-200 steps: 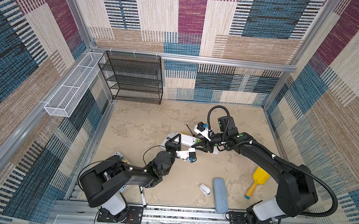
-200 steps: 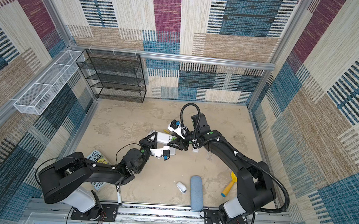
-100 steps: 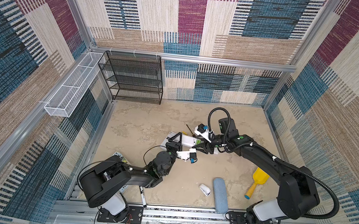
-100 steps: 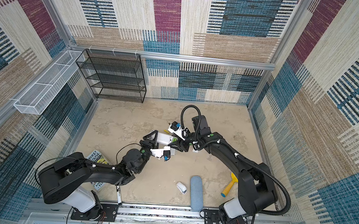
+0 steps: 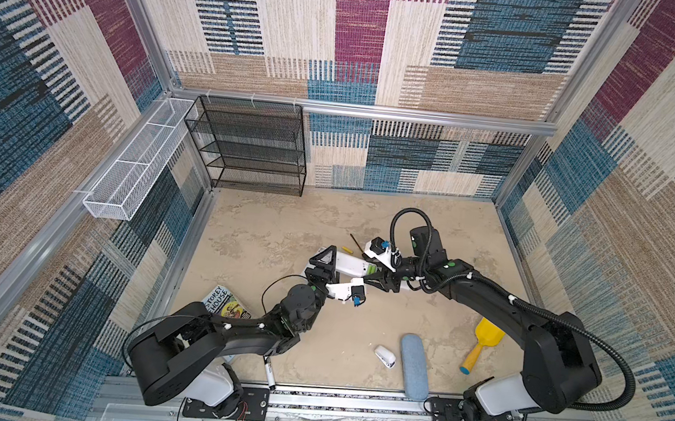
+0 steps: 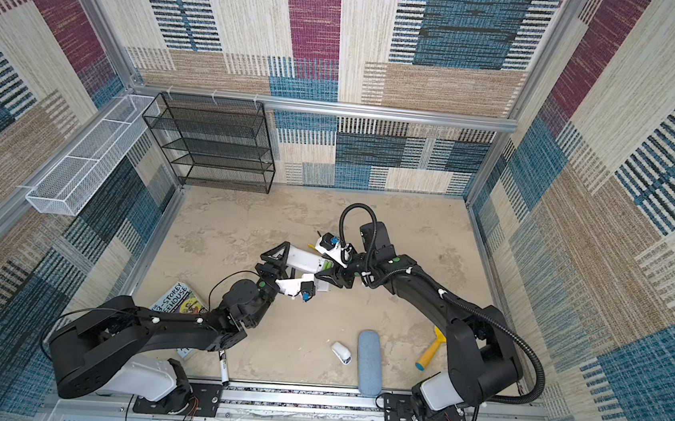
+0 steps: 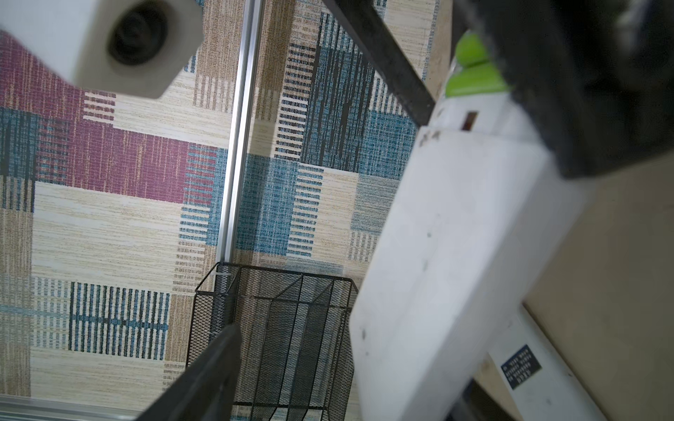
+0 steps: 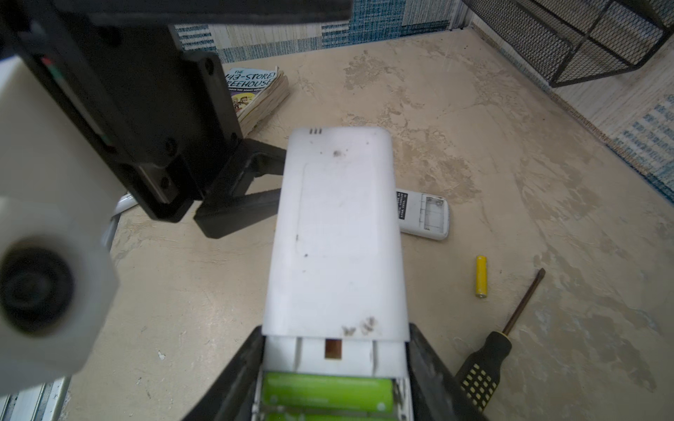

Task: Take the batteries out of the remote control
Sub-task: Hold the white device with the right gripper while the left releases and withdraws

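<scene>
The left gripper [image 5: 324,266] stands wide, its jaws spread around the far end of the white remote control [image 8: 335,233] without pinching it. Whether a finger touches the shell I cannot tell. The right gripper [image 8: 333,332] is clamped on the remote's other end, a finger on each long side, and carries it above the table [image 8: 474,145]. Between those fingers the compartment is open, with two lime green batteries [image 8: 326,392] lying side by side in it. A yellow battery [image 8: 481,277] lies loose on the table, ahead of the right gripper and off to one side, near a screwdriver [image 8: 485,361].

The cells look light, hard and smooth — likely to roll, and probably held in by spring contacts. Pinching one across the bare middle of its barrel seems the surest hold. The shell looks like stiff, slick plastic.

The book [image 8: 255,91] beside the left forearm reads "143-STOREY TREEHOUSE". A second remote [image 8: 425,215], under the held one, has a dark label — too small to read.
</scene>
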Controlling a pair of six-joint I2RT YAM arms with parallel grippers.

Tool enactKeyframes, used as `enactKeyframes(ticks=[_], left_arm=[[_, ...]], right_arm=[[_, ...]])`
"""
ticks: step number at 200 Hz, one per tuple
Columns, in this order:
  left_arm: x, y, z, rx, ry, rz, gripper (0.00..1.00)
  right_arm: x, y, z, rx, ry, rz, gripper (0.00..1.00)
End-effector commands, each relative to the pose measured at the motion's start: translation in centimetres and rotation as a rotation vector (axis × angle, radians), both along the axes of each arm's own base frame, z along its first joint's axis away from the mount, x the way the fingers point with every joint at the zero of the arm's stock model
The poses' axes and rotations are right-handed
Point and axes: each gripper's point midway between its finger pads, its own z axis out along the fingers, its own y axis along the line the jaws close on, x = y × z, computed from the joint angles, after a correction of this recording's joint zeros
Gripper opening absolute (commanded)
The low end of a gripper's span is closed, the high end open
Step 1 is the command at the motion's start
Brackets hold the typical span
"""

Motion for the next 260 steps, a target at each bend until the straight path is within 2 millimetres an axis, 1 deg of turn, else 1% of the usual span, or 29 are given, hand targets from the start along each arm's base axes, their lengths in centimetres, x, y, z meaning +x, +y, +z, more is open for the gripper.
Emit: enactKeyframes(ticks=[1,8,17,32,50,78,92,129,131,134,155,187,204,242,260], left_arm=[[-1.0,-0.1,1.8,-0.127,0.025,-0.057,0.82],[-1.3,0.0,2.0,-0.141,0.046,-0.068,0.86],[-1.6,0.2,2.1,-0.157,0.076,-0.079,0.93],[-2.1,0.6,2.6,-0.189,0.118,-0.086,0.99],[-2.5,1.3,3.2,-0.226,0.150,-0.079,0.99],[-2.7,1.7,2.9,-0.220,0.180,-0.067,0.99],[-2.5,1.9,3.0,-0.258,0.190,-0.056,0.99],[-1.6,2.4,3.8,-0.321,0.209,-0.019,0.99],[-1.6,2.5,3.3,-0.309,0.228,-0.013,0.99],[-1.5,2.5,3.1,-0.308,0.237,-0.006,0.99],[-1.1,2.9,3.2,-0.345,0.259,0.012,0.99],[-0.5,3.7,2.7,-0.409,0.322,0.038,0.99],[-0.5,3.8,2.6,-0.422,0.336,0.042,0.99],[-0.1,4.1,2.2,-0.418,0.350,0.062,0.99],[0.0,4.2,2.4,-0.423,0.341,0.068,0.99]], right_arm=[[1.9,-0.9,-0.7,-0.049,-0.047,-0.100,0.33],[2.0,-1.0,-1.0,-0.054,-0.046,-0.105,0.33],[2.1,-1.0,-1.3,-0.061,-0.045,-0.112,0.33],[2.0,-1.2,-2.1,-0.073,-0.032,-0.113,0.33],[1.7,-1.4,-3.0,-0.080,-0.023,-0.114,0.31],[1.0,-1.7,-4.3,-0.090,0.000,-0.115,0.30],[0.6,-1.7,-4.9,-0.097,0.017,-0.105,0.30],[-1.5,-0.5,-6.6,-0.142,0.028,-0.024,0.30],[-1.6,-0.4,-6.6,-0.143,0.030,-0.021,0.30],[-1.7,-0.4,-6.8,-0.146,0.032,-0.016,0.30],[-2.8,0.3,-8.0,-0.171,0.055,0.020,0.30],[-3.5,0.8,-10.5,-0.236,0.099,0.037,0.31],[-3.9,1.0,-11.4,-0.260,0.116,0.057,0.31],[-4.3,1.8,-12.2,-0.281,0.126,0.091,0.32],[-4.5,2.1,-12.5,-0.285,0.136,0.106,0.33]])
